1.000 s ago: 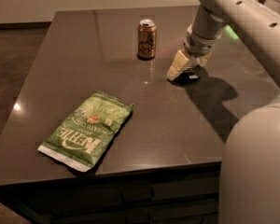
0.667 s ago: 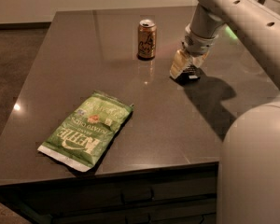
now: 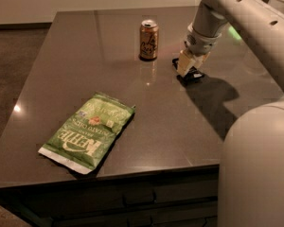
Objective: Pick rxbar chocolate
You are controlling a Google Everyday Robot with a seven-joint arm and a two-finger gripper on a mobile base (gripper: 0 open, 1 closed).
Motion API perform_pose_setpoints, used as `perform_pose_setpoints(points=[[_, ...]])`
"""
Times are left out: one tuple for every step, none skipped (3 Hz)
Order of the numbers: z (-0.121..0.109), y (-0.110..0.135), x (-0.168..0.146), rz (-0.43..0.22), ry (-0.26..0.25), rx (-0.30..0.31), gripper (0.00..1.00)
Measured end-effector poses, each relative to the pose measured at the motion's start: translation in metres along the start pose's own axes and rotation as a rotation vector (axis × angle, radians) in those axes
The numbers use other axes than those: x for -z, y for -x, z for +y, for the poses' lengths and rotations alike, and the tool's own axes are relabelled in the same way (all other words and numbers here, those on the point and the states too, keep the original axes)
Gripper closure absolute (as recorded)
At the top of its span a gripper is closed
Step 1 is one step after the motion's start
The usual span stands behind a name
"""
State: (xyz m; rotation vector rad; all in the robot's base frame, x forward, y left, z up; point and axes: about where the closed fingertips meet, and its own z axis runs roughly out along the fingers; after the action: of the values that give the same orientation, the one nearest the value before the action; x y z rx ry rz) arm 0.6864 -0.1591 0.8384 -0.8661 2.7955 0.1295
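Observation:
The rxbar chocolate (image 3: 195,74) is a small black bar lying flat on the dark table (image 3: 109,56), to the right of the can. Only its dark ends show, on either side of the gripper. My gripper (image 3: 186,66) points down from the arm at the upper right and sits right over the bar, at or very near the table surface. It hides the bar's middle.
A gold-brown drink can (image 3: 149,39) stands upright just left of the gripper. A large green Kettle chip bag (image 3: 88,131) lies flat near the table's front left. My robot's pale body (image 3: 258,169) fills the lower right, by the table's front right corner.
The gripper has shifted slightly to the right and farther back, settling over the black bar. The can and chip bag have not moved.

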Motion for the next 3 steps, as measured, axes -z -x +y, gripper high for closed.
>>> perform_pose_setpoints(points=[[0.001,0.0,0.0,0.005,0.002,0.002,1.0],[0.001,0.0,0.0,0.005,0.002,0.002,1.0],[0.004,0.005,0.014,-0.019,0.009,0.02,1.0]])
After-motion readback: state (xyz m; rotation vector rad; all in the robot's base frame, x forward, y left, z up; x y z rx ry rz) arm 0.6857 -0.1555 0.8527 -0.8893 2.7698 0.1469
